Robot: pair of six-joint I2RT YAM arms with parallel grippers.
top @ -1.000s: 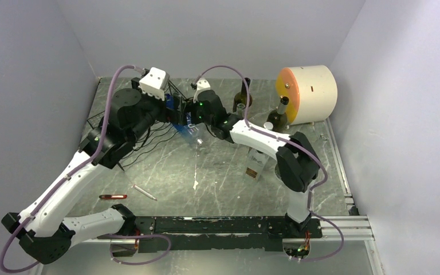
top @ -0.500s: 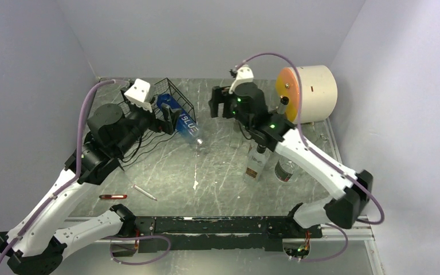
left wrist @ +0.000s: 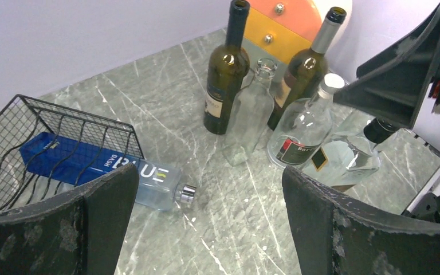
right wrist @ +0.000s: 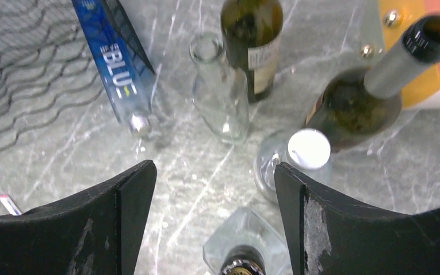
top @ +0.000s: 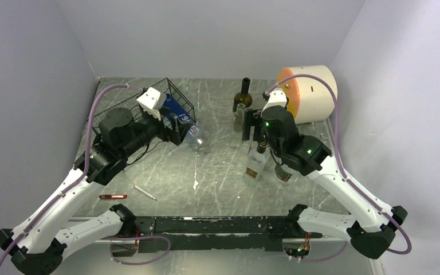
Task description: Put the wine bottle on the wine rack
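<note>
Two dark green wine bottles stand upright at the back, one [left wrist: 225, 74] left of the other [left wrist: 301, 71]; in the right wrist view they are the left one [right wrist: 253, 40] and the right one [right wrist: 352, 106]. The black wire wine rack [top: 123, 109] [left wrist: 40, 134] sits at the back left with a blue bottle [left wrist: 86, 166] [right wrist: 113, 69] lying on it, neck sticking out. My left gripper [top: 175, 130] [left wrist: 209, 177] hangs open beside the rack, empty. My right gripper [top: 252, 123] [right wrist: 213, 183] is open above a square clear bottle [right wrist: 243, 258], gripping nothing.
A tall clear bottle [left wrist: 249, 114], a white-capped round bottle [right wrist: 306, 150] and the square bottle crowd the wine bottles. A cream drum with an orange face [top: 309, 91] lies at the back right. A red pen [top: 113, 196] and a white stick [top: 144, 192] lie near the front left.
The right arm drew back from the rack, leaving the blue bottle lying on it. The right arm swung right over the cluster of bottles, its jaws a little narrower.
</note>
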